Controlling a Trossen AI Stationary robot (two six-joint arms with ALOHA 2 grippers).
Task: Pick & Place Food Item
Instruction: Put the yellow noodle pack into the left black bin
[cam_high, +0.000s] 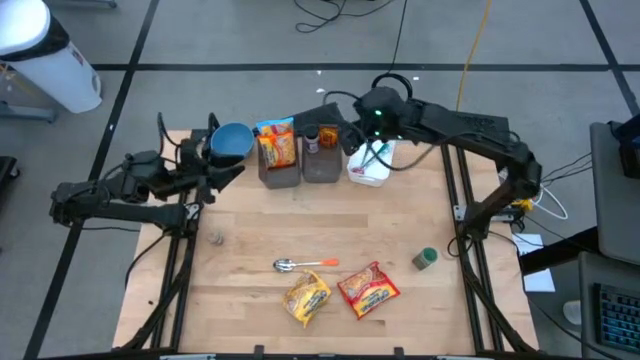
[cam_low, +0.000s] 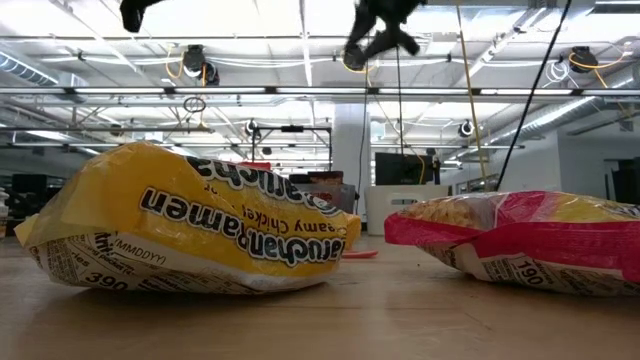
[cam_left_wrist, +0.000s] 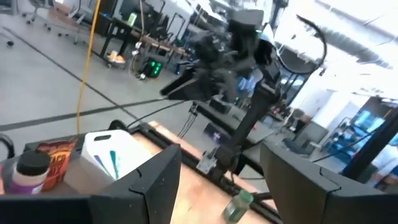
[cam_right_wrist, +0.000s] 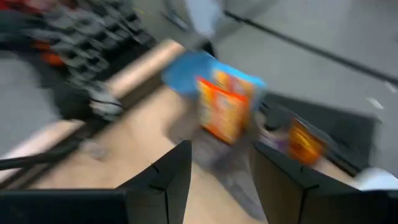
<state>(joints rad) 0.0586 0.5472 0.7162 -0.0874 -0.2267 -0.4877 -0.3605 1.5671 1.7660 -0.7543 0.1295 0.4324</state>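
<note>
Two ramen packets flat on the near part of the table, both grippers high at the far side.

Yellow ramen packet (cam_high: 307, 297) lying just left of red ramen packet (cam_high: 368, 289), long axes tilted toward each other. Left gripper (cam_left_wrist: 221, 186) open, empty, near blue bowl (cam_high: 232, 141). Right gripper (cam_right_wrist: 221, 163) open, empty, above the bins (cam_high: 300, 165); wrist view there blurred, bin contents hard to read.

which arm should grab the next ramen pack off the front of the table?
Probably right. Both grippers sit at the back by the bins, but the right gripper hangs empty, fingers apart, over the middle, roughly in line with the red pack and yellow pack. The left gripper is off to the side.
</note>
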